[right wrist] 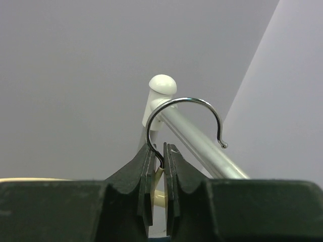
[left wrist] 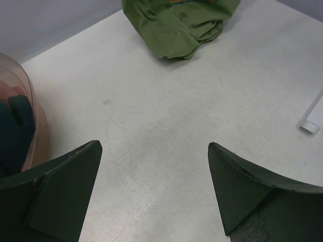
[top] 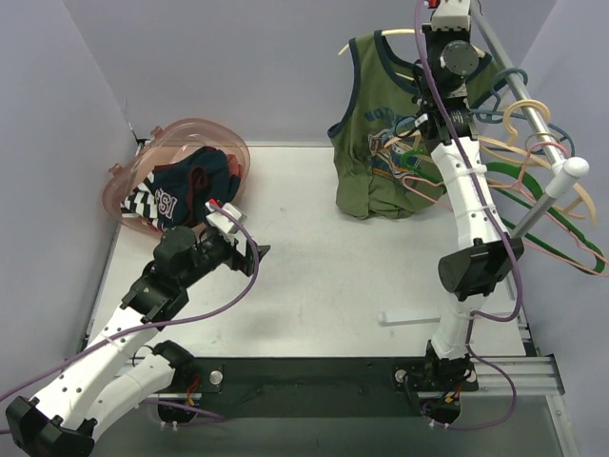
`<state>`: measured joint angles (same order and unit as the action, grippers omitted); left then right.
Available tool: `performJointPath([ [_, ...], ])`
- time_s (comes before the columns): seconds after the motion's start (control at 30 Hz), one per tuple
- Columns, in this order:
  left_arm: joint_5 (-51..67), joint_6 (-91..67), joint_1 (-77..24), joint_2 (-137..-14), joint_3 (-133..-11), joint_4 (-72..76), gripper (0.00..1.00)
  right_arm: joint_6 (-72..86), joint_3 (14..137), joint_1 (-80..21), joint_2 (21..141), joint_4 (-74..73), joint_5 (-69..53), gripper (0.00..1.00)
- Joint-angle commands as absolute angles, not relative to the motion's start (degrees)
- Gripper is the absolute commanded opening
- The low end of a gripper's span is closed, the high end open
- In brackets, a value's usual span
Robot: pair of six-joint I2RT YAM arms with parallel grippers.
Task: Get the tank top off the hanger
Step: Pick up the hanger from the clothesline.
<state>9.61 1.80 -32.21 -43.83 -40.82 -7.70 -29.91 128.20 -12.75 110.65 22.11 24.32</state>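
The green tank top (top: 381,162) hangs from a cream hanger (top: 381,36) at the back right, and its bunched hem (left wrist: 176,25) rests on the table. My right gripper (top: 433,38) is raised to the hanger's top. In the right wrist view that gripper (right wrist: 160,151) is shut on the neck of the metal hanger hook (right wrist: 184,103), which is off the rail (right wrist: 202,143), in front of it. My left gripper (top: 252,257) hovers low over the table at the left. It is open (left wrist: 154,145), with only bare table between its fingers.
A pink basket (top: 124,186) with dark and striped clothes stands at the back left, its wall (left wrist: 35,116) close to my left fingers. Several empty hangers (top: 533,143) hang along the rail (top: 519,90) on the right. A small white strip (top: 400,319) lies near the right arm's base.
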Motion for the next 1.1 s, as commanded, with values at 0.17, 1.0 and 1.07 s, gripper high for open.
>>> performJointPath([
  [0.17, 8.8, 2.4, -31.6, -40.3, -40.8, -5.5, 0.97, -18.0, 118.3, -14.5, 95.9, 24.7, 14.6, 0.00],
  [1.0, 13.8, -1.9, -31.2, -40.3, -57.2, -6.9, 0.97, -10.1, 103.7, -39.4, 78.7, 13.3, 14.2, 0.00],
  [1.07, 14.6, -2.7, -31.2, -40.2, -56.1, -5.5, 0.97, -9.4, 100.4, -40.7, 76.7, 13.9, 15.3, 0.00],
])
